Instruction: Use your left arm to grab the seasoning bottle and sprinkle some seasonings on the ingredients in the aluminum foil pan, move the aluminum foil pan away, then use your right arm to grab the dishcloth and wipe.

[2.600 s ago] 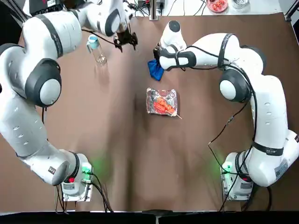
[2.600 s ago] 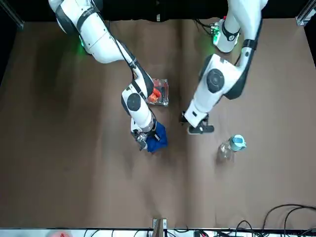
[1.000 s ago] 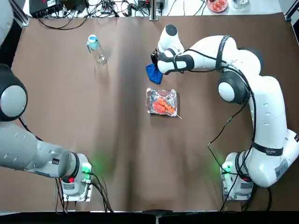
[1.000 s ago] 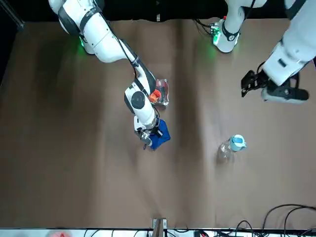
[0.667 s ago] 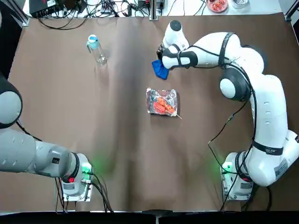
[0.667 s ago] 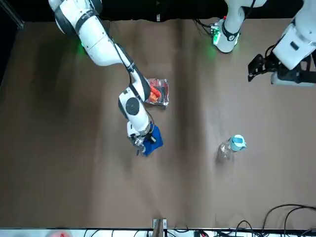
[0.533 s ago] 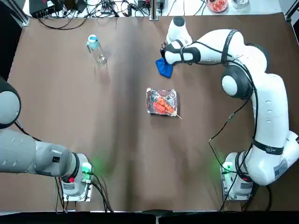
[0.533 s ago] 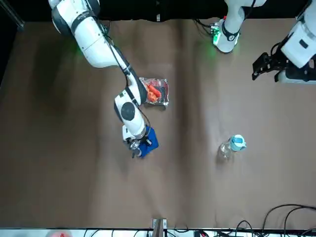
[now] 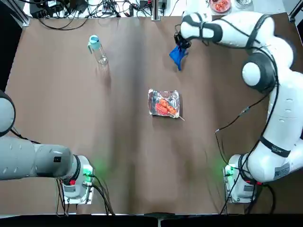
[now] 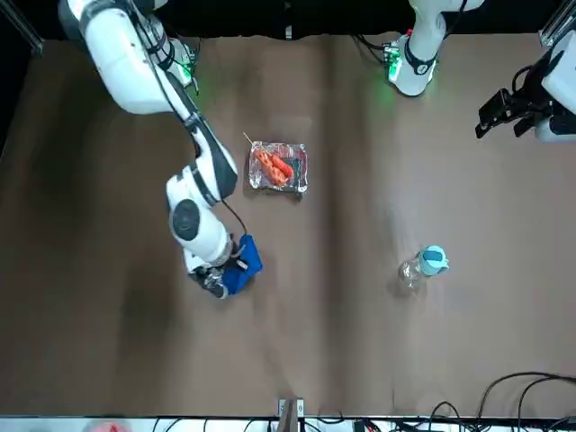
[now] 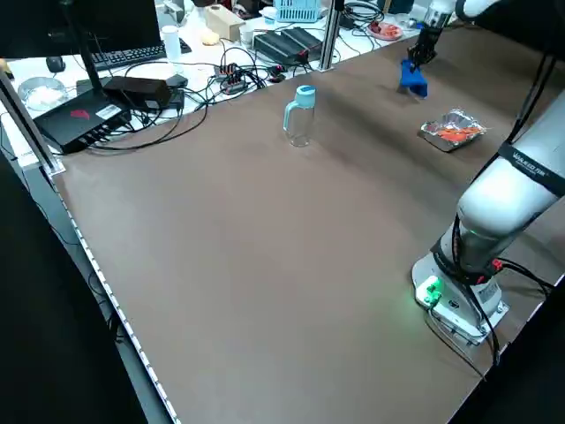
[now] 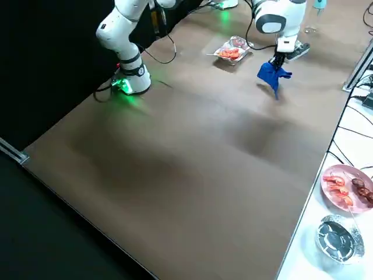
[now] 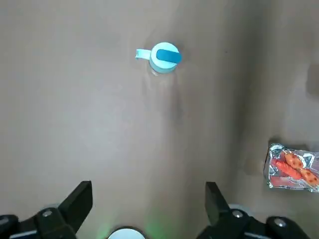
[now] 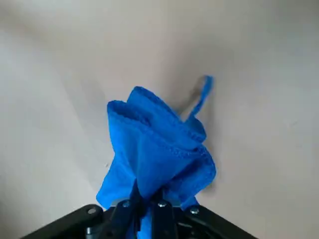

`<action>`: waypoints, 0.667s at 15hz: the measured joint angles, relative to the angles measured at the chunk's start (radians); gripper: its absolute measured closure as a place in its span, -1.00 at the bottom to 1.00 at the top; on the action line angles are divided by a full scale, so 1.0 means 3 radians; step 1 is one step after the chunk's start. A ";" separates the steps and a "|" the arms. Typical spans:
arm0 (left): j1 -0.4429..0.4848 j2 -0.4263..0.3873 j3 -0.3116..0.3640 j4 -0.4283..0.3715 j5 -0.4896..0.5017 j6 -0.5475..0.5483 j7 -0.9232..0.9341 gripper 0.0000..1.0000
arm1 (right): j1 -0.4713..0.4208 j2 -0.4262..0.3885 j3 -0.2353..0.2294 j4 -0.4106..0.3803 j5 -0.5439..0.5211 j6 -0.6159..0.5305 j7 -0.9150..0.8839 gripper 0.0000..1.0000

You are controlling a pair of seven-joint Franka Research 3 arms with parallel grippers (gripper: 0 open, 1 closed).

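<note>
My right gripper [image 9: 180,43] is shut on the blue dishcloth [image 9: 177,56], which hangs from it just above the table near the far edge, beyond the pan. The bunched dishcloth [image 14: 159,149] fills the right wrist view. The aluminum foil pan [image 9: 164,102] sits mid-table holding orange-red ingredients [image 9: 164,106] with a skewer stick. Far left on the table, the seasoning bottle [image 9: 97,50] with its light blue cap [image 13: 165,56] stands alone. My left gripper [image 10: 506,108] is open, drawn back high at my left side, away from both bottle and pan.
Beyond the table's far edge lie cables, a metal post [image 9: 155,10], and a plate of food [image 12: 344,184] beside a foil cup [image 12: 337,236]. Electronics and a keyboard [image 11: 106,97] crowd the bench off the far left corner.
My right gripper has carried the dishcloth from just beyond the pan rightwards toward the far edge, lifting it off the table. The left arm has pulled back to its side.
</note>
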 joint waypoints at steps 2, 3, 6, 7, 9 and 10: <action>0.0001 0.0001 0.0000 -0.0012 0.0000 0.0000 -0.0002 -0.99 | -0.0176 -0.0114 0.0054 0.0000 0.0014 -0.0198 -0.0313 0.81; 0.0001 0.0003 0.0000 -0.0014 0.0000 0.0001 0.0000 -0.99 | -0.0284 -0.0168 0.0089 0.0001 0.0018 -0.0332 -0.0471 0.81; 0.0002 0.0003 0.0000 -0.0013 0.0000 0.0005 0.0010 -0.99 | -0.0645 -0.0314 0.0134 0.0002 0.0022 -0.0785 -0.1004 0.81; 0.0003 0.0005 0.0002 -0.0013 0.0000 0.0005 0.0011 -0.99 | -0.0901 -0.0342 0.0138 -0.0004 0.0022 -0.0917 -0.1405 0.81; 0.0003 0.0008 0.0007 -0.0013 0.0000 0.0008 0.0011 -0.99 | -0.1152 -0.0337 0.0129 -0.0036 0.0016 -0.0946 -0.1873 0.81; 0.0004 0.0010 0.0010 -0.0014 0.0000 0.0008 0.0011 -0.99 | -0.1277 -0.0332 0.0125 -0.0053 0.0014 -0.0949 -0.2108 0.81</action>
